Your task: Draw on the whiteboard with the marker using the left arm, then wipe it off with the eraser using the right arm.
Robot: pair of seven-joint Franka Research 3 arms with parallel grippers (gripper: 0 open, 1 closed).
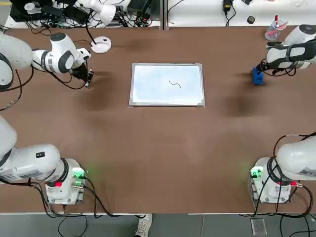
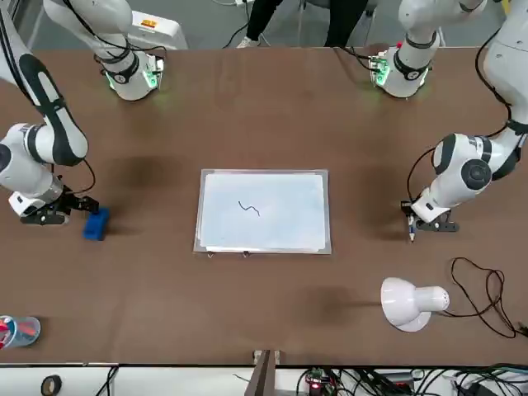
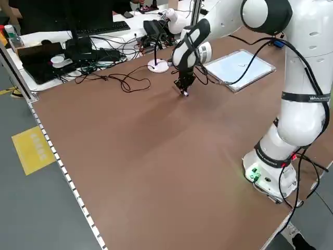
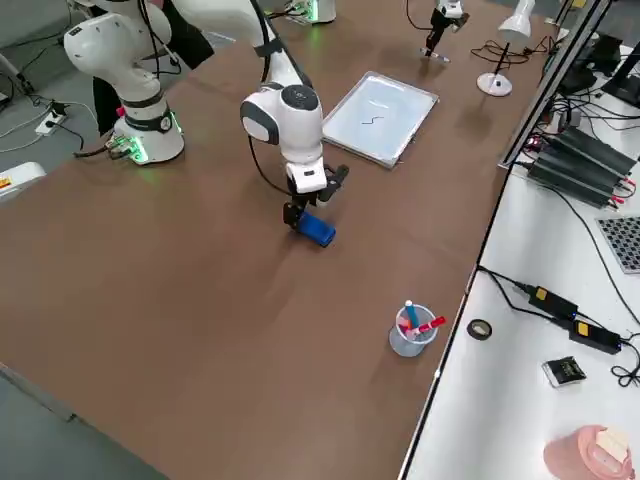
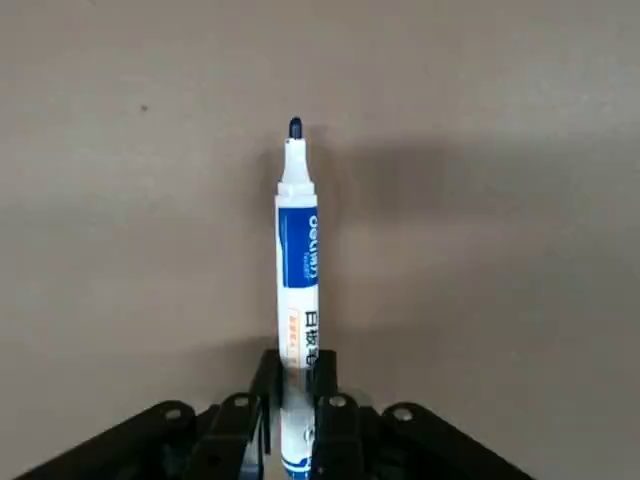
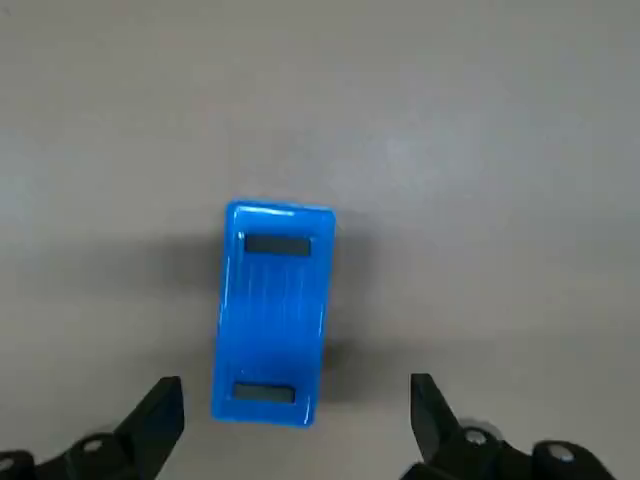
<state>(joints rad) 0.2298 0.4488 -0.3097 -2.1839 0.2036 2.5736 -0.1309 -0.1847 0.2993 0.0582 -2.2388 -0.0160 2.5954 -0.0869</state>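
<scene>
Take the desk lamp (image 2: 410, 304) as your landmark, standing on the brown table (image 2: 247, 322). Beside its base you have a loose loop of black cable (image 2: 488, 301). Well apart from the lamp, near the same table edge, you'll see a clear cup (image 4: 412, 338) holding red and blue items. Beyond that edge, past the lamp, your white side desk (image 4: 520, 370) carries a black tape roll (image 4: 479, 329), a tangle of wires and a pink container (image 4: 588, 455).

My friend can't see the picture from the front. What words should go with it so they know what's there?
A whiteboard with a dark squiggle lies mid-table; at right, the robot's left pincer grips a marker. At left, its right pincer hovers over a blue eraser. A white lamp stands nearer the camera.
</scene>
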